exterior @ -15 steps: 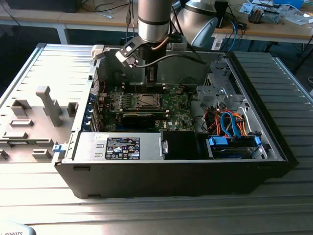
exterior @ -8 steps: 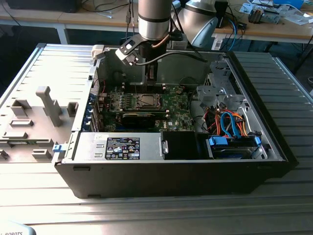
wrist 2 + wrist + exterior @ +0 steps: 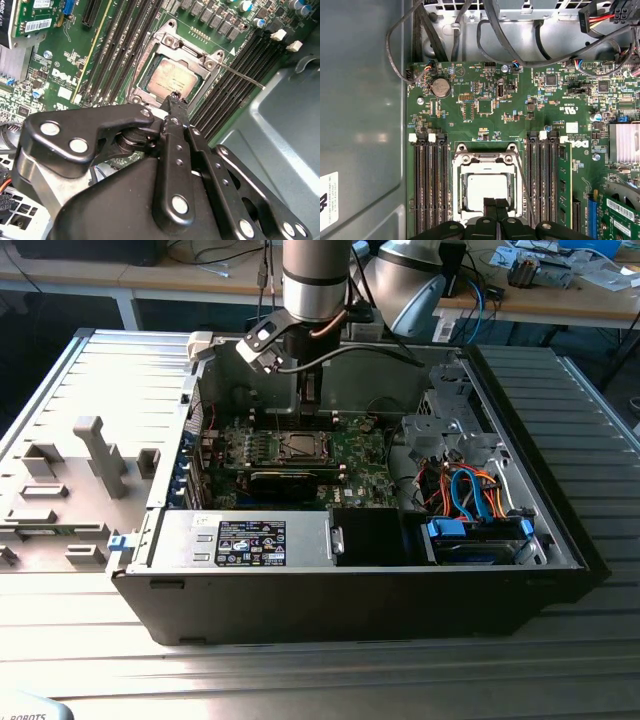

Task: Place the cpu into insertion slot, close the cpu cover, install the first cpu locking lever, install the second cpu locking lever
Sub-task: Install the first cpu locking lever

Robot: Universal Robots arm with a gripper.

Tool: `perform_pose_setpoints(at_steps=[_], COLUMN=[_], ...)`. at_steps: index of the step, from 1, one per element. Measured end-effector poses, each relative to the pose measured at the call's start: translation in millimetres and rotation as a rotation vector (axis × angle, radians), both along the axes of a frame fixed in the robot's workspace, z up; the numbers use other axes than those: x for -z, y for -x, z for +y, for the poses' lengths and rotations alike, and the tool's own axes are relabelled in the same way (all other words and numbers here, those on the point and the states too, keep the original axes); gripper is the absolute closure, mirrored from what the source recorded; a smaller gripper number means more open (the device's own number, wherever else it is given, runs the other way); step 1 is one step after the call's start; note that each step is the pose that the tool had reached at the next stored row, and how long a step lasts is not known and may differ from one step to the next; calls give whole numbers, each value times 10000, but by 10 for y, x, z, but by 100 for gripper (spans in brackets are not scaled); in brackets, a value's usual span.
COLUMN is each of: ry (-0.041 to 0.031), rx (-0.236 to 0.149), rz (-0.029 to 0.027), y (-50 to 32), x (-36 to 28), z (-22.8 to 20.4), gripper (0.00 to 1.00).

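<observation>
An open black computer case [image 3: 350,590] is seen lying on a ribbed grey metal worktop [image 3: 320,670] in the exterior view, and the grey robot arm [image 3: 313,280] is lowered into it from above. The black metal pincer [image 3: 496,202] is held narrow, its fingertips [image 3: 490,210] pressed together with nothing seen between them. It is positioned just over one edge of the square insertion slot [image 3: 455,190] of the green circuit board [image 3: 485,107]. The small flat square cpu [image 3: 485,185], with its dull pale silver-grey top, is seated inside that slot. The thin silver-grey metal cpu cover [image 3: 485,164], a frame plate with a large square window, is laid down flat around the chip, whose top is shown through the window. In the second wrist view a thin bare metal locking lever [image 3: 245,77] is seen jutting out from a corner of the socket, across the long black memory slots [image 3: 220,100] beside it. Whether the fingertips are touching the cover's edge cannot be told.
</observation>
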State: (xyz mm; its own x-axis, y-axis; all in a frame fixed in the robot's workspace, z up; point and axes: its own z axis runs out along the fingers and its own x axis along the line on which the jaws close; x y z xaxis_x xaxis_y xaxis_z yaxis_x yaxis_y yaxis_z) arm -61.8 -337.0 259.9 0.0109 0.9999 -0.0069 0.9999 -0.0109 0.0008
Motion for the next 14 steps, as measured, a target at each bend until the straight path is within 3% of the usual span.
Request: perform_pose_setpoints(at_steps=[6, 9, 12, 14], ry=[0, 2, 4, 6], rx=[-288, -620, -1223, -1372], rz=[0, 0, 0, 0], y=[0, 0, 0, 0], x=[0, 0, 0, 0], z=[0, 0, 0, 0], gripper=[89, 89, 89, 89])
